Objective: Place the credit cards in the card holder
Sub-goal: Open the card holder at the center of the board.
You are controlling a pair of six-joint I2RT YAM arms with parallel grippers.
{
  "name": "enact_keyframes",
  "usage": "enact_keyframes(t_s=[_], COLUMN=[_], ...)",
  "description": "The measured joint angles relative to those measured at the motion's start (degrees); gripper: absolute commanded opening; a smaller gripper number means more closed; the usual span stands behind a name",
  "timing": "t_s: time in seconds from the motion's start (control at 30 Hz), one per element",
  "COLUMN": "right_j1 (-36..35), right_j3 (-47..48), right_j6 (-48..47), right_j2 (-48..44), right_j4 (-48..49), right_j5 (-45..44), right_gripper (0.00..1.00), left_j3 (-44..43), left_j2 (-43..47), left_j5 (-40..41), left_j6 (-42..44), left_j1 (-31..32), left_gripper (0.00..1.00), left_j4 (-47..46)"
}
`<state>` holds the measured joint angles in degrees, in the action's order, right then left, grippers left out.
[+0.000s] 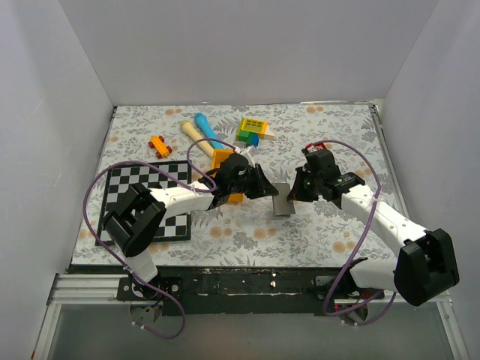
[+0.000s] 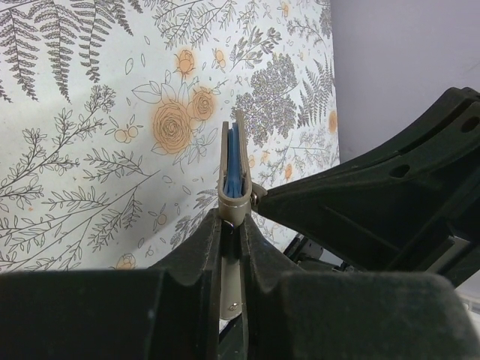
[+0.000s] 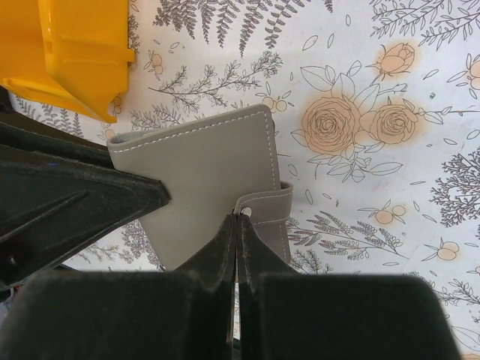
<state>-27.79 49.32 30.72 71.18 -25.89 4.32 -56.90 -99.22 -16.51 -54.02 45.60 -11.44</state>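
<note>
Top view: shows the grey wallet point(image 1: 282, 201) near the middle of the floral table point(image 1: 337, 225), caught between the left gripper point(image 1: 264, 185) and the right gripper point(image 1: 295, 189), with both arms reaching inward. Places an orange tray point(image 1: 222, 159) just behind the left gripper and a checkerboard mat point(image 1: 142, 196) under the left arm. Sets, farther back, a small orange toy point(image 1: 159, 144), blue and cream sticks point(image 1: 201, 129) and a green-and-yellow block point(image 1: 253, 129), all well apart from the wallet. Hides both grips behind the black gripper bodies. Left wrist view: looks at the wallet edge-on, folded nearly flat with blue lining in the narrow gap, its near edge clamped between the left fingers, closed tight on it. Catches the right gripper's black body crowding in from the right. Right wrist view: faces the wallet's flat grey outside with white stitching, right fingers pinched together on the snap tab point(image 3: 270, 214), left gripper holding the wallet's left edge, tray corner at upper left. Both grippers grip the wallet well above the table top.
</note>
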Motion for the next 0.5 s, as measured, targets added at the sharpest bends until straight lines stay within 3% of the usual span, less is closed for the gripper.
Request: enact_keyframes(t_s=[0.5], right_j1=[4.7], right_j3=[0.0], right_j6=[0.4], right_j2=[-4.2], right_j4=[-2.7], right_j5=[0.2], right_gripper=[0.01], left_j3=[0.0], left_j2=[0.0], left_j5=[1.1], left_j6=[0.2], left_j1=[0.2], left_gripper=[0.0], left_j4=[0.3])
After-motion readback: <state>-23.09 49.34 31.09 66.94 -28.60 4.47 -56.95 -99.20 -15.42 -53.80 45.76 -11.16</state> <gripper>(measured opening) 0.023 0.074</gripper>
